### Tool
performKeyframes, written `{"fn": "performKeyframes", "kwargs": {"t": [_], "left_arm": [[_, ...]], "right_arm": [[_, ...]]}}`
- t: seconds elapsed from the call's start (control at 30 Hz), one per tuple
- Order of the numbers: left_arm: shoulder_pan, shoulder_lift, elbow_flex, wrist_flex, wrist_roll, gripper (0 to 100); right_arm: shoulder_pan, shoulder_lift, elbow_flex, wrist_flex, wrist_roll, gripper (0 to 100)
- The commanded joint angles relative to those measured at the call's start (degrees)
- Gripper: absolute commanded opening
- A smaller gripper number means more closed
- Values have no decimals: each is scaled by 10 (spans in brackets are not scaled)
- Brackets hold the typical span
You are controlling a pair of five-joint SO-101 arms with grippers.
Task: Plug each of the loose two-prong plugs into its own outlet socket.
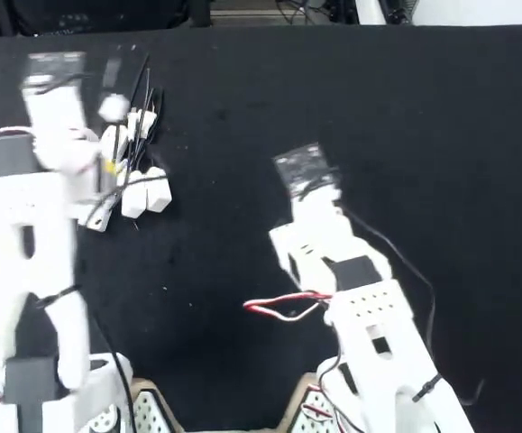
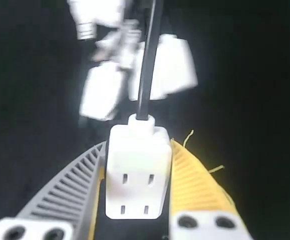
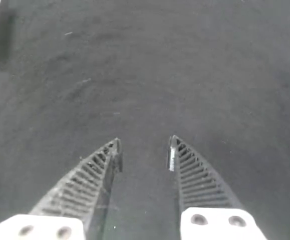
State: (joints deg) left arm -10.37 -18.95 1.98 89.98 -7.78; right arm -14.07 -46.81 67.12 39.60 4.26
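My left gripper (image 2: 137, 150) is shut on a white outlet socket (image 2: 134, 175) with two pairs of slots facing the camera. A black cable (image 2: 147, 60) runs out of the socket's far end. Just beyond it lie more white plug and socket bodies (image 2: 102, 92) in a loose bunch. From above, that bunch (image 1: 143, 191) sits at the table's left, with the left gripper (image 1: 107, 171) against it. My right gripper (image 3: 143, 150) stands open over bare black cloth, nothing between its fingers. In the high view it (image 1: 304, 167) is near the table's middle, well apart from the bunch.
Black cloth (image 1: 423, 117) covers the table. Thin black and white cords (image 1: 139, 95) trail back from the bunch. A red and white wire (image 1: 274, 307) loops off the right arm. Both arm bases (image 1: 233, 410) stand at the front edge.
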Motion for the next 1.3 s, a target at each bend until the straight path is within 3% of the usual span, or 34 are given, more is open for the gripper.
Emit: {"fn": "performKeyframes", "kwargs": {"t": [0.0,0.2,0.33,0.47,0.63,0.73,0.83,1.0,1.27], "left_arm": [[124,37,30,-42,-11,30],[225,122,160,-210,4,50],[259,173,210,-287,77,227],[262,177,166,-250,64,201],[172,162,51,-127,-1,198],[119,185,72,-147,-30,195],[112,221,131,-218,-30,195],[174,230,206,-298,18,195],[310,175,219,-302,100,195]], "right_arm": [[93,-15,-24,-14,-91,148],[142,-11,-18,-33,-141,148],[142,-10,-18,-33,-141,148],[142,-10,-18,-33,-141,148],[142,-10,-18,-33,-141,148],[142,-13,-18,-33,-141,148],[143,-14,-19,-33,-141,148],[154,-14,-22,-33,-141,148],[202,-15,-29,-34,-143,148]]}}
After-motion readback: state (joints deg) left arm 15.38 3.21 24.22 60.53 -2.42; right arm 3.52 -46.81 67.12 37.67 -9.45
